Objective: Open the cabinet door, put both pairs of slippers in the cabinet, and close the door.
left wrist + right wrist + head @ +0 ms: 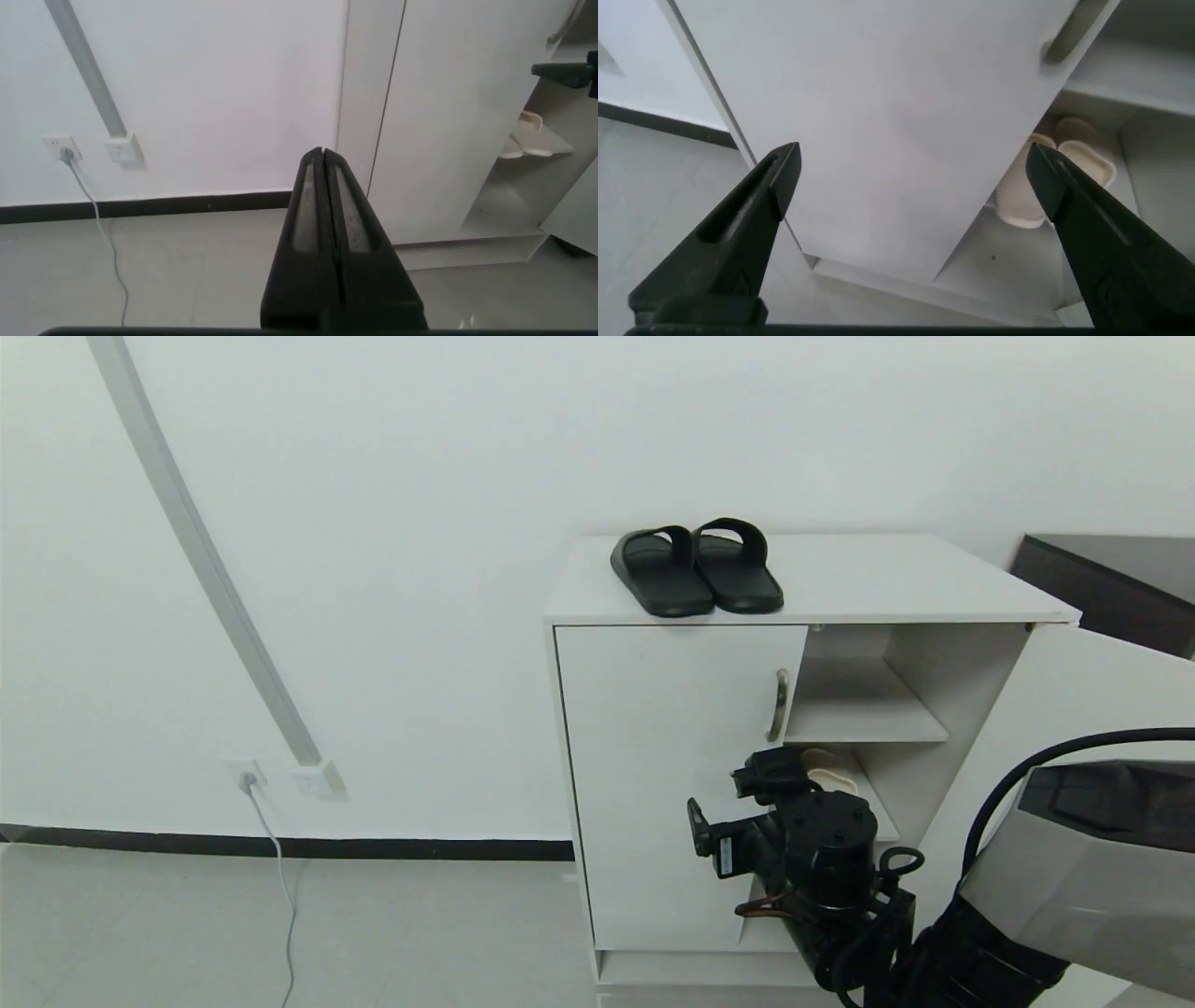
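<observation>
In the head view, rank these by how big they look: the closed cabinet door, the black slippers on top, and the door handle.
1. closed cabinet door, by far the largest
2. black slippers, taken as a pair
3. door handle, the smallest
The gaps are clear, with no ties.

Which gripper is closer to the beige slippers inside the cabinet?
Right. The right gripper hangs open just in front of the beige slippers; the left gripper, shut, sits well back, off toward the closed side of the cabinet.
</observation>
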